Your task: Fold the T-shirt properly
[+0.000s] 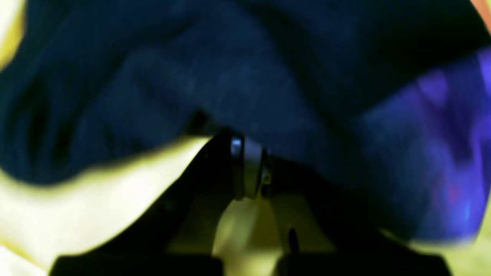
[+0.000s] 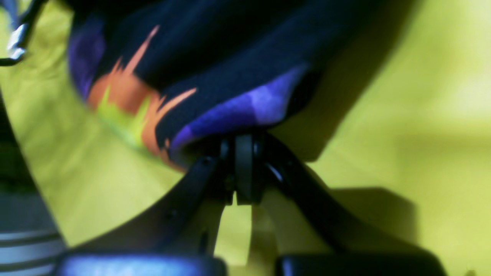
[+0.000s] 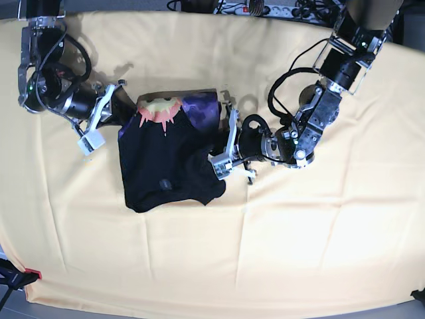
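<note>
Both pinched tight: left gripper [image 1: 249,168] clamped on the side edge of the T-shirt [image 3: 163,163], right gripper [image 2: 244,168] on a top corner, printed edge stretched between, probably to carry a fold; lower half bunched on the yellow table cover [image 3: 299,226]

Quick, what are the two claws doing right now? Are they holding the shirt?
Left claw: closed, pinching the black T-shirt cloth.
Right claw: closed, pinching the T-shirt's edge near the purple and orange print.
</note>
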